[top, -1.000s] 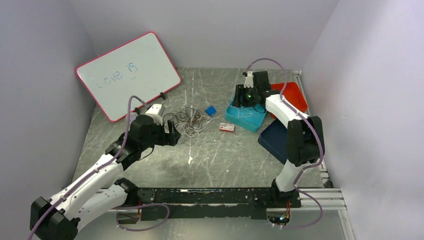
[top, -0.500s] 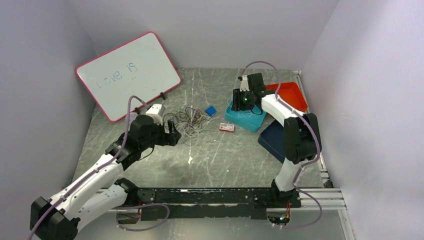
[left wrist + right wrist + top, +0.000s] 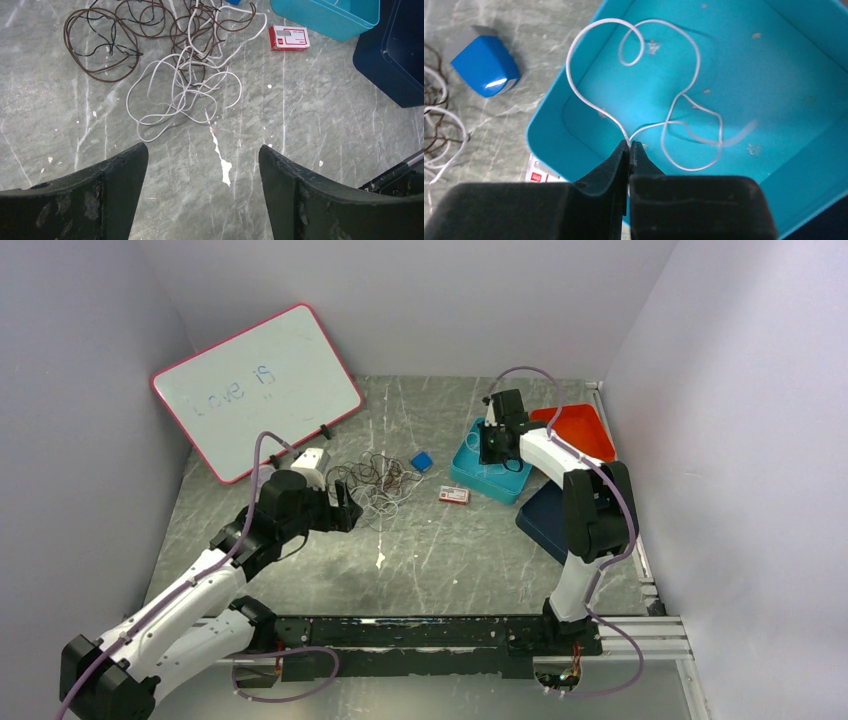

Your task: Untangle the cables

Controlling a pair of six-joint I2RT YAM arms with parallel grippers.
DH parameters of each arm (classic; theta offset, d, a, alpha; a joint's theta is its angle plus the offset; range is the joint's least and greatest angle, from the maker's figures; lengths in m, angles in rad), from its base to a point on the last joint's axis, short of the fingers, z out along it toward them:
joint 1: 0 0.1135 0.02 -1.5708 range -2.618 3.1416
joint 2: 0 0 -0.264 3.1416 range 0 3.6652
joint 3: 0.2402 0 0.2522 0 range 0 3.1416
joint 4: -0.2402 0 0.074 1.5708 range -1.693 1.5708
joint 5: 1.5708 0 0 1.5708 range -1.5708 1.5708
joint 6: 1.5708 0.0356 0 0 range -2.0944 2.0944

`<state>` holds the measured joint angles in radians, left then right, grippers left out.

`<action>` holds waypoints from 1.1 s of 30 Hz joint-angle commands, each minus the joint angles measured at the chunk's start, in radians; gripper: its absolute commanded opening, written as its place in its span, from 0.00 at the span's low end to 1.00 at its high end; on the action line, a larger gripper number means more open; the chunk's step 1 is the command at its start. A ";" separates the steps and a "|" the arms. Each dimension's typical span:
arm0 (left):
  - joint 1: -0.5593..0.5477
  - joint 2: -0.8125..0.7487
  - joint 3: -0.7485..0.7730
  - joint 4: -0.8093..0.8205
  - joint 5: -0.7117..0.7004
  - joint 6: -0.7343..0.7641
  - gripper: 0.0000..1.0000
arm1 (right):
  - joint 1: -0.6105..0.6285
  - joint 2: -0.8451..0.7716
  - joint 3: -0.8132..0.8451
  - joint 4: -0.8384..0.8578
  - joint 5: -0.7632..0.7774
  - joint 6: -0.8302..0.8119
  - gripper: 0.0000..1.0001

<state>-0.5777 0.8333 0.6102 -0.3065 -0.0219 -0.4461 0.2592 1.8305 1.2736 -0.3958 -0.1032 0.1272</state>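
Observation:
The cables (image 3: 185,75) lie as a loose tangle of white and dark brown wires on the grey table, also in the top view (image 3: 375,480). My left gripper (image 3: 202,150) hovers just short of the tangle's near edge, open wide with nothing between its fingers; the top view shows it (image 3: 345,508) at the tangle's left. One separate white cable (image 3: 698,55) lies in loops inside the teal bin (image 3: 774,60). My right gripper (image 3: 630,144) is shut on this white cable, pinching it at the fingertips over the bin (image 3: 470,472).
A small blue box (image 3: 421,461) and a red-and-white box (image 3: 454,495) lie between the tangle and the bin. A navy tray (image 3: 545,520) and a red tray (image 3: 585,430) sit at the right. A whiteboard (image 3: 255,390) leans at the back left.
My right gripper has come down into the teal bin and shut on the white cable. The left arm has not moved.

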 commanded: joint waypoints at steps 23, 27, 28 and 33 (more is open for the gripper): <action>-0.005 -0.019 -0.014 -0.009 0.012 -0.008 0.86 | 0.004 -0.106 0.051 -0.024 0.113 -0.015 0.45; -0.005 -0.011 -0.008 0.000 -0.002 -0.004 0.87 | 0.004 -0.198 0.024 -0.007 0.130 -0.022 0.50; -0.005 -0.005 -0.004 0.001 -0.002 -0.003 0.87 | 0.003 -0.226 0.014 0.002 0.127 -0.026 0.51; -0.004 0.015 0.005 0.016 0.003 -0.005 0.87 | 0.005 -0.343 -0.090 0.146 0.001 -0.020 0.51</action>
<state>-0.5777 0.8379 0.5964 -0.3119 -0.0219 -0.4496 0.2611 1.5604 1.2636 -0.3752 -0.0051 0.1104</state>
